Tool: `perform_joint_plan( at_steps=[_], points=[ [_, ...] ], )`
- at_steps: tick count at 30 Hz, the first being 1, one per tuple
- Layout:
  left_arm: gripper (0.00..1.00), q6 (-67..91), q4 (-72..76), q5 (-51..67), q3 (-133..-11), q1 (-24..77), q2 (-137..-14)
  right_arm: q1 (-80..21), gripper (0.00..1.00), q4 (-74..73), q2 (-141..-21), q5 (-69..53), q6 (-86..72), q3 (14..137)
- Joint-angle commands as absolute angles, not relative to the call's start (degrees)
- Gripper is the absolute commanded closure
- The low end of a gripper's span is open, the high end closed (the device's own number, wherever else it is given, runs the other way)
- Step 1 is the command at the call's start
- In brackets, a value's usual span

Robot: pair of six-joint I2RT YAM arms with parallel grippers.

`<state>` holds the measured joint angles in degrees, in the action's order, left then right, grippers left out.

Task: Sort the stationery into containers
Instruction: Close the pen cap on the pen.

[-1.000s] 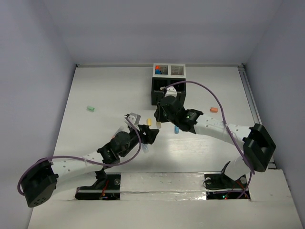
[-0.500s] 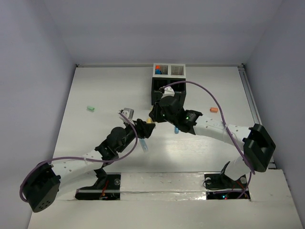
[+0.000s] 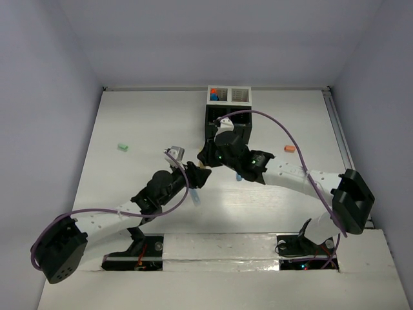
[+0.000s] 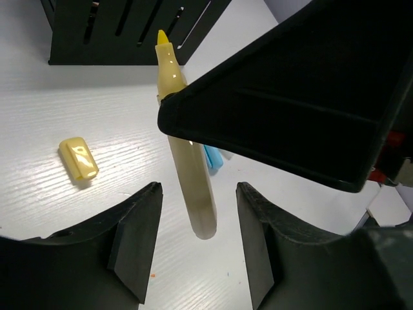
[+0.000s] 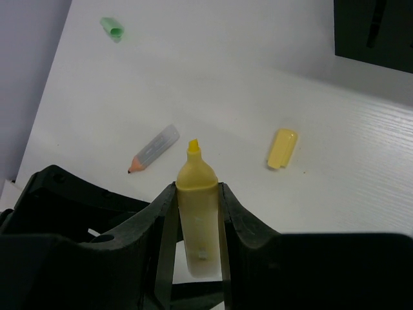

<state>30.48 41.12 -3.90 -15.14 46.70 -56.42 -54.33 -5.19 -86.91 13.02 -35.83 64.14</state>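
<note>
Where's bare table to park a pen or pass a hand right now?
Free: far-left table between green cap and organizer; far-right corner beyond the orange piece. Crowded: centre, before the organizer, where left gripper and right gripper meet around the yellow highlighter, with yellow cap and pencil nearby.

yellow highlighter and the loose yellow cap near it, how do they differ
The yellow highlighter is gripped in the right pincer, while the yellow cap lies loose on the table. The highlighter is long and slim with its bare tip showing; the cap is short and stubby. Both are the same pale yellow.
</note>
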Motion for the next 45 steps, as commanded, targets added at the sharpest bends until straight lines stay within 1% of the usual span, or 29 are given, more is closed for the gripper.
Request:
perform_joint_plan(
  at_steps=[1,3,4,6,9,11,14,16,18,19,20,22,23,24,26,27,28,29,30,31,32,35,37,39,40,41,43,44,45],
  points=[
    [0.54,30.8,44.4,-3.0,-16.6,45.9,-56.2,-54.9,1.00,-1.1,-84.5,12.4,-35.7,65.0],
    [0.58,30.8,44.5,-3.1,-16.6,45.9,-56.2,-54.9,1.00,-1.0,-84.5,12.4,-35.7,64.9],
    [0.62,30.7,44.4,-3.0,-16.6,45.9,-56.3,-54.9,1.00,-0.9,-84.4,12.2,-35.7,64.8],
    [0.66,30.6,44.3,-3.1,-16.7,45.9,-56.5,-55.5,1.00,-0.6,-84.5,12.0,-35.8,64.5],
    [0.78,30.4,43.9,-2.9,-16.8,45.9,-56.7,-55.5,1.00,-0.6,-84.6,11.5,-35.8,64.4],
    [0.98,30.1,43.7,-3.0,-16.7,45.9,-56.4,-55.5,1.00,-0.6,-84.4,11.4,-35.8,64.3],
    [1.00,30.1,43.2,-3.5,-16.4,45.4,-55.7,-55.5,1.00,-0.7,-84.0,11.6,-35.5,64.2],
    [1.00,29.8,42.9,-3.8,-16.1,45.4,-54.9,-55.5,0.97,-0.7,-83.7,11.3,-34.9,64.1],
    [1.00,29.7,42.3,-4.1,-15.9,45.4,-54.2,-55.5,0.86,-1.0,-83.3,11.4,-34.0,64.1],
    [1.00,29.7,42.0,-4.3,-15.5,44.7,-53.5,-55.5,0.78,-1.2,-83.1,11.8,-33.7,64.0],
    [1.00,29.7,41.8,-4.3,-15.3,44.7,-53.0,-55.5,0.65,-2.0,-82.4,12.4,-33.1,64.0],
    [1.00,29.7,41.0,-4.6,-14.6,44.1,-51.4,-55.5,0.51,-2.8,-81.3,14.2,-31.6,63.7],
    [1.00,29.6,40.7,-4.7,-14.4,43.6,-50.8,-55.5,0.37,-3.7,-80.8,14.8,-31.2,63.6],
    [1.00,29.3,39.6,-4.9,-14.2,43.6,-50.2,-55.5,0.32,-4.2,-79.6,15.5,-30.2,63.5],
    [1.00,28.8,38.3,-5.9,-14.1,42.0,-48.5,-54.9,0.27,-5.1,-78.6,16.3,-29.5,63.0],
    [1.00,28.5,36.9,-6.3,-14.1,41.5,-48.2,-54.9,0.27,-4.8,-77.8,16.2,-28.8,62.6],
    [1.00,28.4,36.0,-7.3,-14.2,40.4,-47.2,-54.9,0.30,-4.3,-77.6,16.0,-28.6,61.9],
    [1.00,28.1,35.3,-7.7,-14.3,39.8,-46.8,-54.3,0.44,-3.8,-77.7,15.7,-28.4,61.4],
    [1.00,27.9,33.9,-8.1,-14.4,39.3,-46.4,-54.3,0.51,-3.4,-78.0,15.8,-28.4,60.7],
    [1.00,27.3,33.2,-8.8,-14.5,38.8,-45.4,-54.3,0.61,-3.1,-79.5,16.0,-28.4,60.3],
    [1.00,27.0,32.6,-9.0,-14.6,38.0,-44.8,-53.7,0.80,-3.3,-80.7,16.0,-28.6,60.1],
    [1.00,25.8,30.5,-9.8,-14.2,37.4,-42.0,-53.2,0.98,-4.8,-86.0,15.6,-29.2,61.7],
    [1.00,25.4,29.5,-9.7,-13.8,36.8,-39.8,-53.2,1.00,-5.4,-88.5,15.3,-29.2,63.6],
    [1.00,25.0,29.8,-9.1,-13.4,36.8,-38.6,-52.6,0.94,-6.5,-92.4,14.6,-29.3,65.4],
    [1.00,25.0,30.1,-8.9,-13.1,36.8,-38.2,-52.0,0.89,-7.4,-93.9,14.1,-29.4,66.4],
    [1.00,25.4,30.2,-8.4,-13.0,36.8,-37.8,-51.2,0.68,-9.5,-97.0,13.2,-29.6,69.1],
    [1.00,25.8,30.0,-8.4,-12.8,36.8,-37.4,-50.7,0.45,-11.1,-100.2,12.9,-29.7,71.5],
    [1.00,25.8,30.0,-8.4,-12.7,36.8,-36.8,-50.7,0.35,-12.7,-101.6,12.7,-29.6,73.8],
    [1.00,25.8,29.8,-8.5,-12.7,36.8,-36.6,-50.7,0.33,-13.5,-104.3,12.7,-29.5,74.9]
  ],
)
